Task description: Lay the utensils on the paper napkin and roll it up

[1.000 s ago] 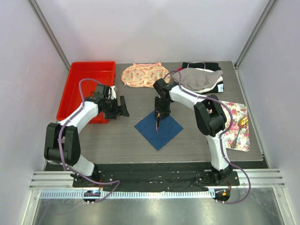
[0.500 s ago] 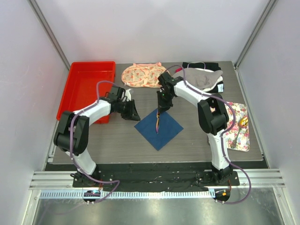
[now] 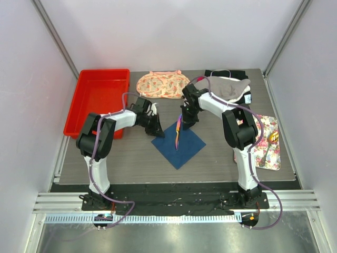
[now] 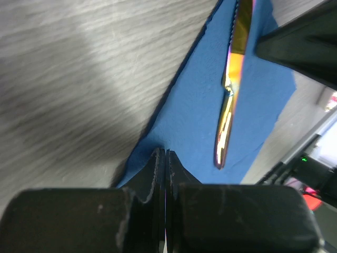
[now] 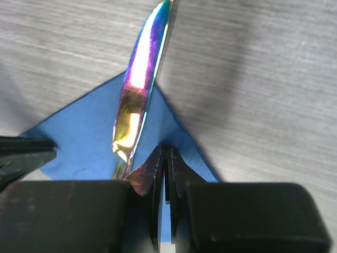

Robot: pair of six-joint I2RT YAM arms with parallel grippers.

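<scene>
**Both grippers closed down on the napkin, knife lying on it**

Changes from a second ago:

- **Left:** Your left gripper (image 3: 158, 132) was at the red tray's (image 3: 97, 100) near right corner with its jaws spread wide. It has crossed to the left corner of the paper napkin (image 3: 187, 150), and the jaws are now fully together. In the left wrist view the tips sit just inside the sheet's edge and the blue lifts slightly at them. That reads as a pinch on the napkin.
- **Right:** Your right gripper (image 3: 184, 125) was hanging over the napkin's far corner, covering only the far end of the iridescent knife (image 4: 232, 74). It has backed off a little toward the far side and narrowed. Its jaws now show only a hairline slit. The tips are planted on the far corner with blue on both sides of them, so it looks nipped onto the sheet.

Knife:
- It lies flat on the napkin between the two grippers, just right of the left tips and just left of the right tips.
- Neither gripper holds it.
- The blade end runs past the far corner onto the table (image 3: 116, 158). The handle end points toward the sheet's middle.

Containers and carriers:
- The red tray is well off to the left gripper's left, apart from it.
- The white floral mat (image 3: 268, 122) is well to the right gripper's right. It carries a second utensil (image 3: 267, 150) with its yellowish end toward the far side. It is too small to tell whether it's a fork or a spoon.
- The peach floral cloth (image 3: 162, 84) lies on the far side of both grippers and touches neither.
</scene>
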